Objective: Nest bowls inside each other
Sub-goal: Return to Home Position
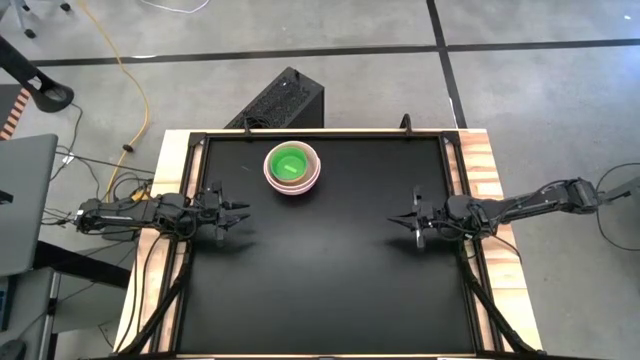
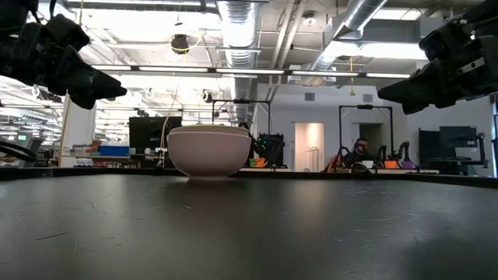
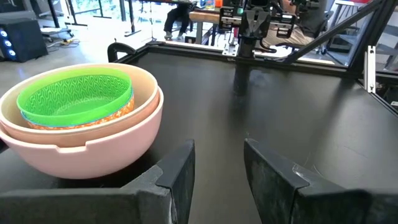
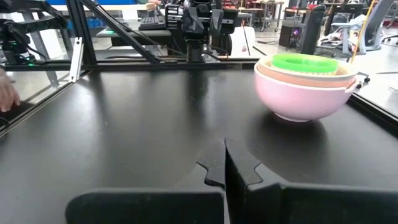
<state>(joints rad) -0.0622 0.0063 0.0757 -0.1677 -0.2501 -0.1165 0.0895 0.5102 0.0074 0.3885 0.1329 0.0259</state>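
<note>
The bowls stand as one nested stack [image 1: 292, 168] on the black table, toward its far side: a pink outer bowl [image 3: 93, 149], a beige bowl [image 3: 146, 81] inside it, and a bright green bowl [image 3: 74, 96] innermost. The pink bowl's base rests on the table [image 2: 206, 175]. My left gripper [image 1: 243, 212] hovers at the table's left side, open, level, nothing between its fingers [image 3: 217, 180]. At the right side my right gripper [image 1: 395, 221] hovers level, shut and empty [image 4: 225, 168]. Both are well clear of the stack.
The black table [image 1: 330, 290] has a raised frame along its edges [image 1: 455, 160]. A black box [image 1: 283, 100] sits on the floor beyond the far edge. Cables run at the left [image 1: 130, 150]. A person's hand [image 4: 6, 90] shows off the table's edge in the right wrist view.
</note>
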